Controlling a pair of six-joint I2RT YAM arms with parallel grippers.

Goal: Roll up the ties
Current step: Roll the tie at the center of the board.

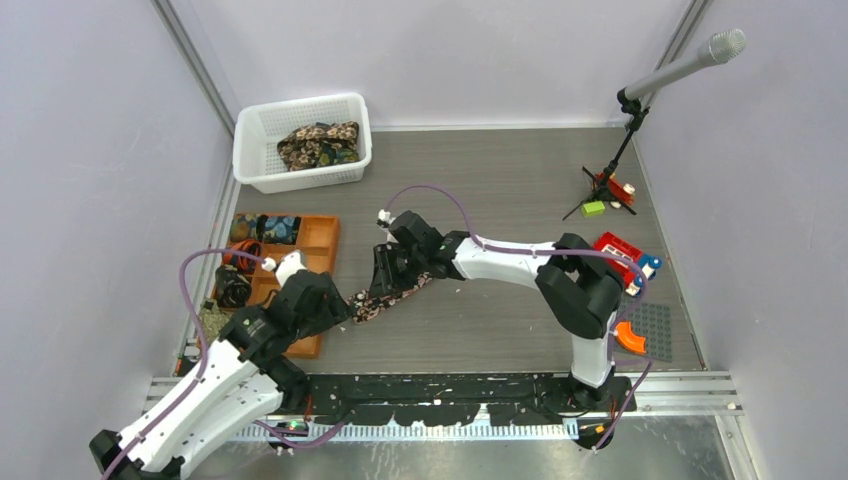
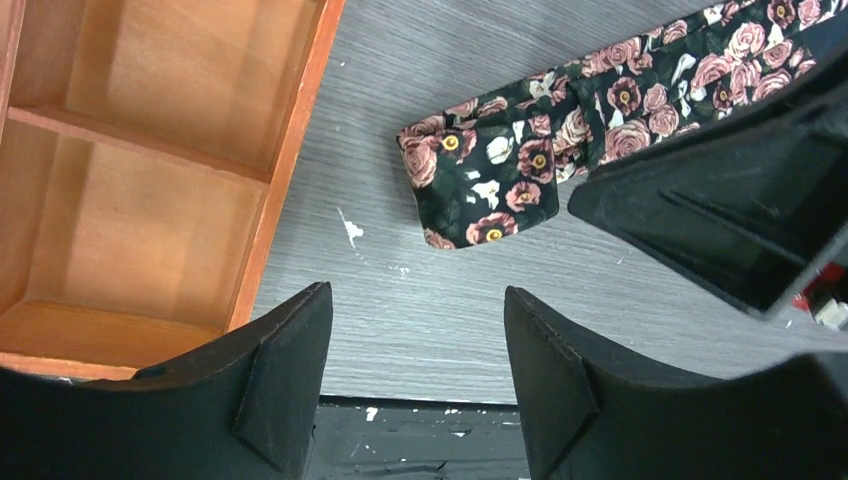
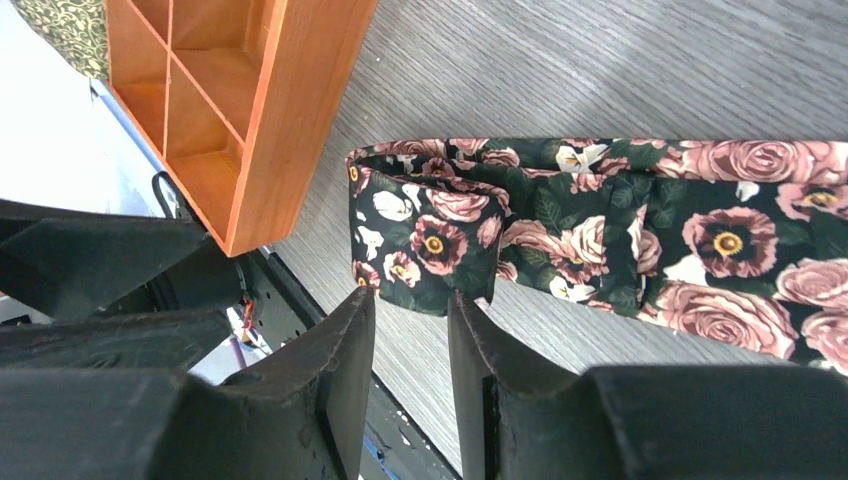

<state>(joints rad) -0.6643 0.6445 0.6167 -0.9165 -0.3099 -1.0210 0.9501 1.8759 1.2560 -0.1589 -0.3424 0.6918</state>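
Overhead only, basket (image 1: 256, 150) of ties (image 1: 318, 145), up close, left hand (image 2: 415, 300) spread, right hand (image 3: 410, 305) narrowly parted by folded floral tie (image 3: 600, 230)

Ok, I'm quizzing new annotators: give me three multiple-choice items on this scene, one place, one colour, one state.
1. The black tie lies: A on the table beside the orange tray; B in a tray compartment; C hanging off the table edge.
2. Its flowers are: A blue; B pink and cream; C orange.
3. The left gripper is: A shut on the tie; B shut, empty; C open, empty.
A: grey tabletop under it, tray wall alongside. B: pink roses, cream blooms. C: jaws apart, nothing between.
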